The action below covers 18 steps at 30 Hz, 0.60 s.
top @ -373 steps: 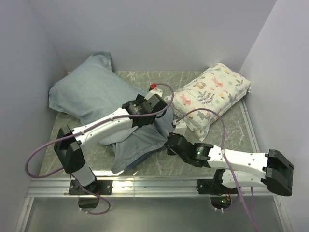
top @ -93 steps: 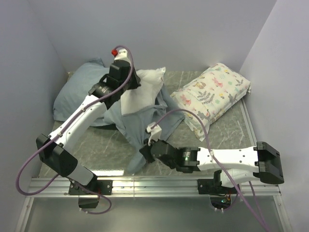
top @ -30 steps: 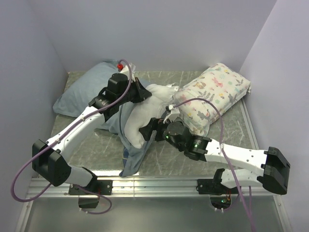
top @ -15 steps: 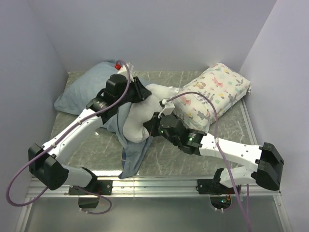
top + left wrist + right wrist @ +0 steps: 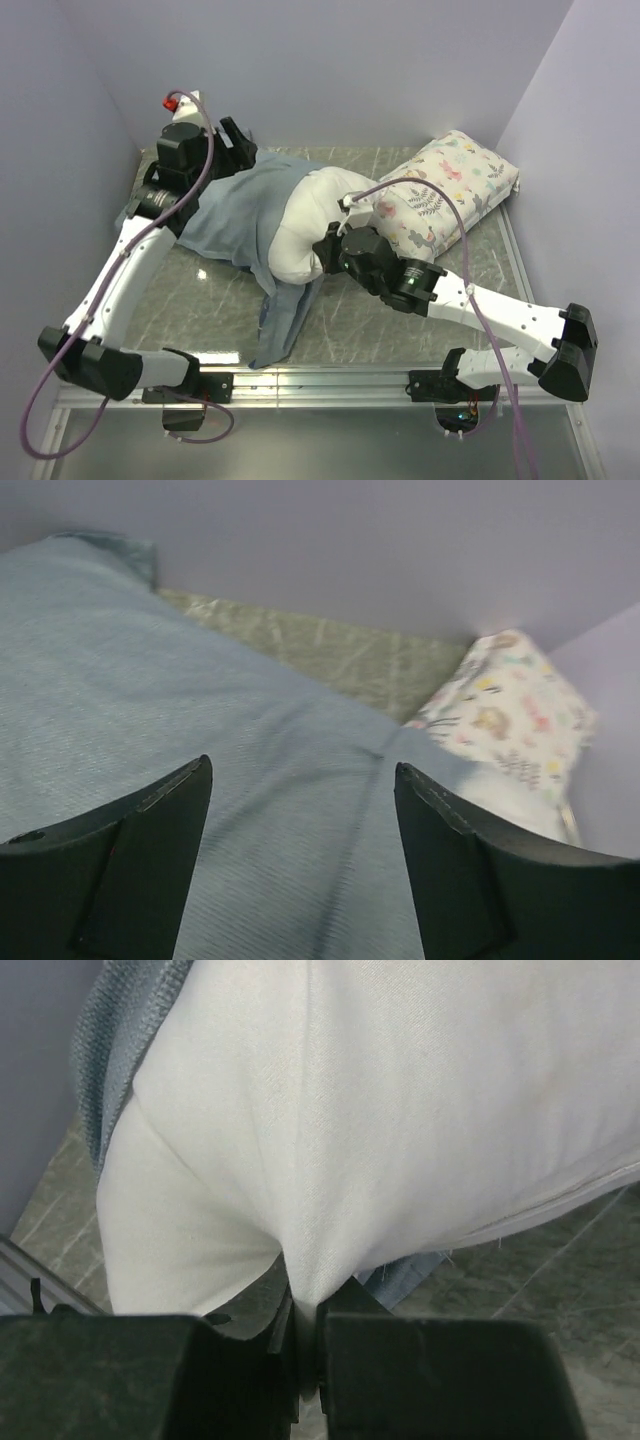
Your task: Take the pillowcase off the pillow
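Observation:
The pillowcase (image 5: 235, 215) shows its grey-blue side and lies spread across the table's left, still over the left part of the white pillow (image 5: 305, 225), with a tail hanging toward the front (image 5: 280, 320). My right gripper (image 5: 325, 255) is shut on a pinch of the pillow's near edge; in the right wrist view (image 5: 305, 1310) the white fabric (image 5: 380, 1110) bunches between the jaws. My left gripper (image 5: 238, 140) is raised at the far left corner, open, above the pillowcase (image 5: 250, 780), which fills the left wrist view between its fingertips (image 5: 302, 767).
A cream floral pillow (image 5: 445, 195) lies at the back right, close to the white pillow; it also shows in the left wrist view (image 5: 510, 705). Walls close in at the back and both sides. A metal rail (image 5: 320, 385) runs along the near edge.
My left gripper has swung from over the pillow up to the far left corner. The pillowcase is drawn leftward, baring more of the pillow. My right gripper keeps its grip.

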Each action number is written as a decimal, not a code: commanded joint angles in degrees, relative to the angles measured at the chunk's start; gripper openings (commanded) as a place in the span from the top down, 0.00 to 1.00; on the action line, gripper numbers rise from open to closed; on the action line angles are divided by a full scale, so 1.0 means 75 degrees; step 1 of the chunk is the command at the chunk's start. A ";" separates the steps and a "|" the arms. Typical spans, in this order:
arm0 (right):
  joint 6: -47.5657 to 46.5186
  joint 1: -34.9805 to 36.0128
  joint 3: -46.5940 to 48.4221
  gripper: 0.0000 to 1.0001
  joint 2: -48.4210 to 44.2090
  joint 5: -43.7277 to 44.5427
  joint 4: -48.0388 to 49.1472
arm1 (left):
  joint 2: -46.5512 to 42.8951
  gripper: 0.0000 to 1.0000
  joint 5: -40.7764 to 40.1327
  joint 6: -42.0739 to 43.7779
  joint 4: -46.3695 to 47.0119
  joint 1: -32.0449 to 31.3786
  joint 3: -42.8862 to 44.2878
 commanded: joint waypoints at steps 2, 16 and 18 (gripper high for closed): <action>-0.0676 -0.0059 0.1157 1.00 -0.0153 0.0381 0.0025 | 0.0709 0.20 0.0542 0.0812 -0.0691 0.0274 0.0034; -0.1122 -0.0211 0.2609 1.00 0.0199 0.0264 -0.0667 | 0.1447 0.96 -0.0720 0.0672 -0.1007 0.0449 -0.0130; -0.1228 -0.0223 0.2844 1.00 0.0199 0.0380 -0.0877 | 0.1471 1.00 -0.0968 0.0521 -0.0996 0.0718 -0.0200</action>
